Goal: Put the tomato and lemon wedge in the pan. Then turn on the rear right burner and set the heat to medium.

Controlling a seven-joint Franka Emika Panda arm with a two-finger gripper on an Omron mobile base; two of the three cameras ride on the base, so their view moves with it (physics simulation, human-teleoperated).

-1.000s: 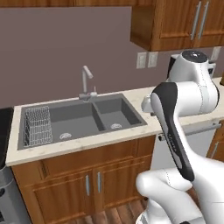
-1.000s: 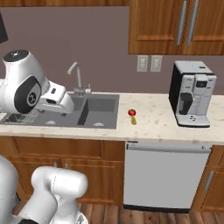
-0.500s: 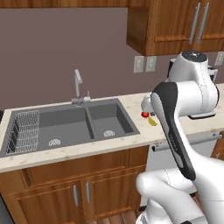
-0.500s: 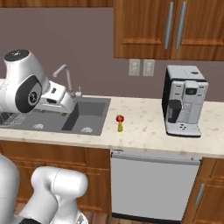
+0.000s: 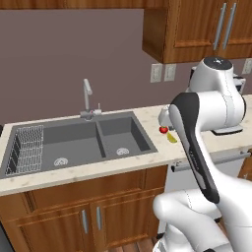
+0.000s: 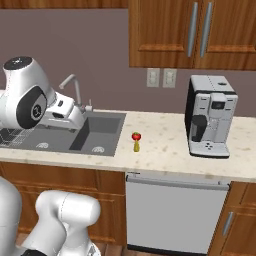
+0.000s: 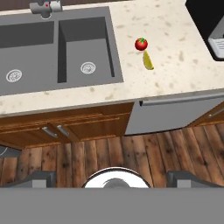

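Note:
The tomato (image 7: 141,43), a small glossy red ball, rests on the speckled counter just right of the sink. The yellow lemon wedge (image 7: 148,61) lies right beside it, toward the counter's front edge. Both also appear as the tomato (image 5: 163,129) with the lemon wedge (image 5: 171,138), and as the tomato (image 6: 136,136) with the lemon wedge (image 6: 136,146). My gripper (image 7: 112,178) hangs high above the floor in front of the cabinets, well short of the two. Its fingers (image 7: 40,177) stand wide apart with nothing between them. The pan and the rear right burner are out of view.
A grey double sink (image 5: 78,140) with a faucet (image 5: 87,98) and a dish rack (image 5: 27,147) fills the counter's left part. A coffee machine (image 6: 210,117) stands to the right of the fruit. A dishwasher front (image 6: 172,210) sits below the counter.
The whole scene has slid left and grown larger in both base views, so the base has driven. The tomato and lemon wedge keep their place on the counter.

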